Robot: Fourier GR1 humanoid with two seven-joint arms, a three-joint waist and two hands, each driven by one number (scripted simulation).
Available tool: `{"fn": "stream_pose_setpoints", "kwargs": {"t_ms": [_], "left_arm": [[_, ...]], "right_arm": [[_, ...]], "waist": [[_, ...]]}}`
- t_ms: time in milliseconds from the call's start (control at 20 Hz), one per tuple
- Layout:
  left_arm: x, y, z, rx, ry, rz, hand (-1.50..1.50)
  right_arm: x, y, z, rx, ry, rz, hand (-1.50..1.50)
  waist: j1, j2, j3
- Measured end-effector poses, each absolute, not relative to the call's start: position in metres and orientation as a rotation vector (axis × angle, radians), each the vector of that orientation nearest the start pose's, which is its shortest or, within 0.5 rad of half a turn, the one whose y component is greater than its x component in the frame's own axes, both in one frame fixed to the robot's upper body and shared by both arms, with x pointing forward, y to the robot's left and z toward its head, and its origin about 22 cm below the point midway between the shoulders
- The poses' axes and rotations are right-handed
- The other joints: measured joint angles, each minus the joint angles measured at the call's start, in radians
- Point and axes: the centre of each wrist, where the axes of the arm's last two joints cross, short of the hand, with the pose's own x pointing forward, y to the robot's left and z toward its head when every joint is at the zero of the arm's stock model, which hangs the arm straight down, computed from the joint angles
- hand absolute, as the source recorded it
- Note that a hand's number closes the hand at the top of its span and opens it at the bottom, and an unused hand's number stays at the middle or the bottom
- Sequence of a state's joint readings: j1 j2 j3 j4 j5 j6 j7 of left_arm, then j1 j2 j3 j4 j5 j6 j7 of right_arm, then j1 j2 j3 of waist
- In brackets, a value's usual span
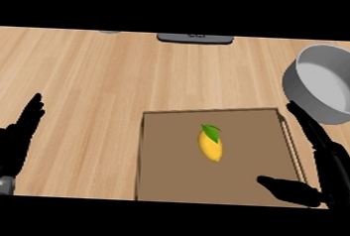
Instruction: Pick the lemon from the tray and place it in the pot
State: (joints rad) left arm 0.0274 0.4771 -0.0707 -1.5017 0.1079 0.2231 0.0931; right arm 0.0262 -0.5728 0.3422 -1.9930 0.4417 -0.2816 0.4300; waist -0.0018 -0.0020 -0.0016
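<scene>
One lemon [210, 144] lies mid-tray [162, 159], long axis running near to far, left of the right hand [329, 171], the nearer one, whose fingers [309, 127] are spread open. The left hand [12, 137] rests open. The pot [327, 84] beyond the tray looks empty, though its near wall hides part.

Light wood-grain counter [99, 82] w/ pale tan streaks is filling most of the frame. Brown tray [168, 159], flat matte, is showing at lower centre. On it, a yellow lemon [210, 145] is wearing a bright green leaf at its top end. Grey pot [321, 99], lighter grey inside, is sitting at upper right. Black left hand [12, 137] is showing at lower left, black right hand [329, 166] at lower right. Dark grey object [195, 38] is showing at top centre.
</scene>
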Motion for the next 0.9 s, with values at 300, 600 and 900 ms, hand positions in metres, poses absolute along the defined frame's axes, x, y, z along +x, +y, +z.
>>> {"fn": "stream_pose_setpoints", "kwargs": {"t_ms": [300, 600, 900], "left_arm": [[0.238, 0.329, 0.021, 0.425, -1.392, -0.166, 0.0], [0.241, 0.328, 0.023, 0.422, -1.394, -0.169, 0.0], [0.242, 0.328, 0.024, 0.423, -1.39, -0.163, 0.0]], "right_arm": [[0.231, -0.21, 0.128, -0.682, -1.375, 0.807, -1.5], [0.257, -0.182, 0.141, -0.637, -1.097, 1.02, -1.5], [0.285, -0.149, 0.145, -0.523, -0.994, 1.106, -1.5]], "waist": [[0.024, 0.004, -0.001], [0.035, 0.006, -0.001], [0.026, 0.004, 0.0]]}}
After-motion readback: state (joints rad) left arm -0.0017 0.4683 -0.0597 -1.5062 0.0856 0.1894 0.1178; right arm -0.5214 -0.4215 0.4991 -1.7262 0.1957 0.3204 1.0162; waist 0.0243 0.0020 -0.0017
